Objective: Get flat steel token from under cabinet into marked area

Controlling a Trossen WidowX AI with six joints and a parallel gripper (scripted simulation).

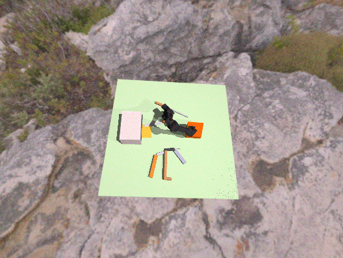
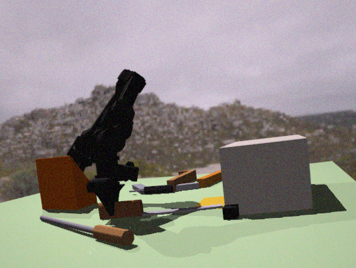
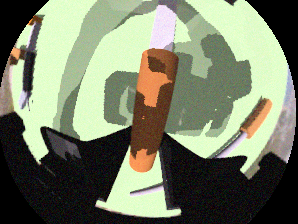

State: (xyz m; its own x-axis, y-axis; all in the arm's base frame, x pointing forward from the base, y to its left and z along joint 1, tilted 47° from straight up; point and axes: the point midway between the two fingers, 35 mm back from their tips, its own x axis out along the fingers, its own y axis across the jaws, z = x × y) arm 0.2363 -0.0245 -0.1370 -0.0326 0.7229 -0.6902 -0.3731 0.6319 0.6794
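Our claw (image 1: 164, 121) (image 2: 112, 213) (image 3: 147, 131) gripped the orange handle (image 2: 125, 209) (image 3: 154, 100) of a rod whose black tip (image 2: 230, 212) lay by the cabinet (image 1: 131, 126) (image 2: 266, 175). We couldn't see the token, presumably under the cabinet; retrieval remained.

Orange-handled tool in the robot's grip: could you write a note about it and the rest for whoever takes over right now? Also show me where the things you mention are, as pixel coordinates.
End effector (image 1: 164, 118) (image 2: 112, 211) (image 3: 147, 131): closed on the orange handle (image 1: 163, 121) (image 2: 130, 209) (image 3: 159, 85); its pale shaft reaches toward the cabinet (image 1: 131, 125) (image 2: 266, 175).
Marked area: yellow patch (image 1: 147, 132) (image 2: 211, 201) at the cabinet's front.
Token: not visible in any view; whether it has moved cannot be told.
Done: a tool is gripped.
Left: confirm where the token is, get it flat and wholly inside the patch, put the tool down away from token and cabinet, open up and move clear.
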